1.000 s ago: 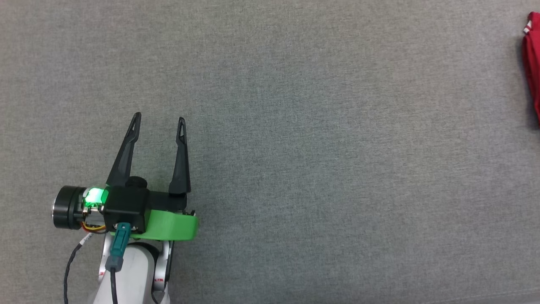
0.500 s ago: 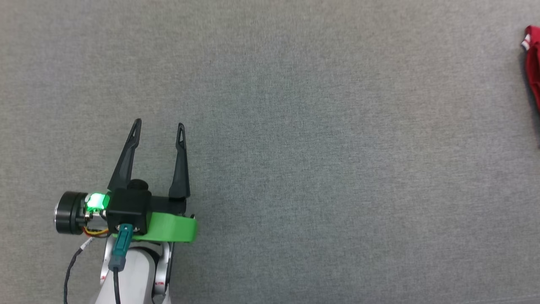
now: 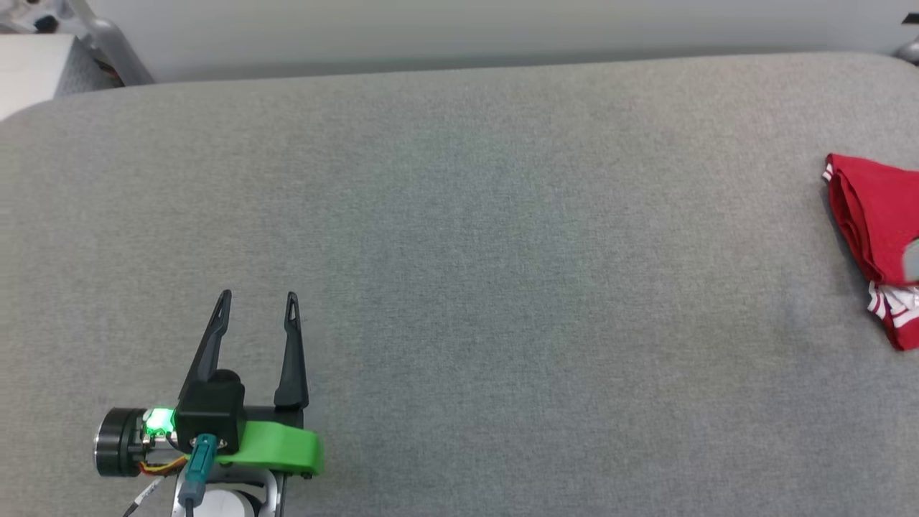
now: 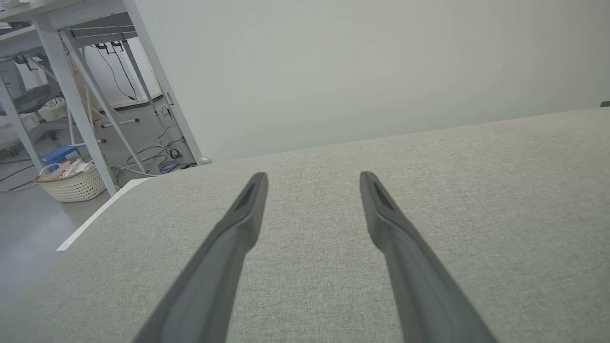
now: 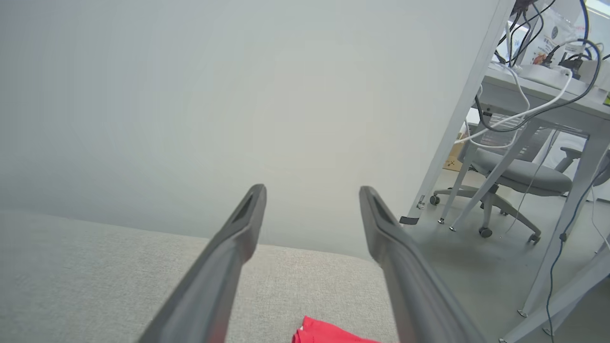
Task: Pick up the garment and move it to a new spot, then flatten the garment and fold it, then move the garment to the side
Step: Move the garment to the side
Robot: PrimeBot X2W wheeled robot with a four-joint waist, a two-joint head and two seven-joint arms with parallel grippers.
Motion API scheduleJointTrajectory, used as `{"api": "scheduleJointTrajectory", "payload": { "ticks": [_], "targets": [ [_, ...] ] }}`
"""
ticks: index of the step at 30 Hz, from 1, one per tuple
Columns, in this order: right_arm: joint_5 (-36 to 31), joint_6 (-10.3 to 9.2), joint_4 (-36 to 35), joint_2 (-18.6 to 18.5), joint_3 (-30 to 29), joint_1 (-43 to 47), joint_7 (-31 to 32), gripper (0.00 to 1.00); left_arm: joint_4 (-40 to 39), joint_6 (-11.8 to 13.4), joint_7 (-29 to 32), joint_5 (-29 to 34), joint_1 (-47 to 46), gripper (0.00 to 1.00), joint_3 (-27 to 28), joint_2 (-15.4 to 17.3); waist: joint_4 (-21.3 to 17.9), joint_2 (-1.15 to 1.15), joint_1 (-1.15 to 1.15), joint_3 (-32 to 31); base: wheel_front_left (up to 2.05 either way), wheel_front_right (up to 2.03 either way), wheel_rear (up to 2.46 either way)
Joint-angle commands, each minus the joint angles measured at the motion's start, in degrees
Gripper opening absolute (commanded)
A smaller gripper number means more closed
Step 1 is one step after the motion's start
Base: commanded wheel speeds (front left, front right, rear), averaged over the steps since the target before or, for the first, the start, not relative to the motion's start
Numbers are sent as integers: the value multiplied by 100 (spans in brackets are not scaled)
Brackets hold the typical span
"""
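Head view: soft red garment (image 3: 870,208) on woven grey surface (image 3: 502,251); left tool splayed, empty; right tool out of view

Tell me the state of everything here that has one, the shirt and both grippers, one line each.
garment: folded in layers, lying on the grey surface, not gripped.
left gripper: open, holding nothing.
right gripper: open, holding nothing.

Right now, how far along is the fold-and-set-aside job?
Done, apparently: the garment lies folded at the right side of the grey surface, no gripper on it. In hand: nothing; the left gripper and right gripper stand open and empty. Left: probably nothing, though the frame edge cuts off part of the fold.
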Motion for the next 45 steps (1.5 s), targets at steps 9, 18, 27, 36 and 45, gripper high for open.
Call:
{"api": "scheduleJointTrajectory", "payload": {
  "ticks": [9,18,27,36,45],
  "targets": [
    [-244,-4,-1605,1077,313,1316,-58,100,109,-78,-34,-28,238,100,101,-97,411,0,1,-585,0,0,0],
    [-287,-4,-1784,1728,361,2352,-59,100,204,-159,-34,41,333,100,60,-158,591,0,1,-770,0,0,0],
    [-338,-4,-1920,2048,72,3176,-60,100,253,-218,-34,64,471,100,19,-201,636,0,1,-936,0,0,0],
    [-455,-4,-2361,2191,-46,3701,-60,100,267,-275,-34,57,624,100,19,-215,617,0,1,-1078,0,0,0],
    [-559,-4,-2560,2246,31,3880,-60,100,280,-342,-34,51,697,100,31,-210,583,0,1,-1169,0,0,0]
  ]
}}
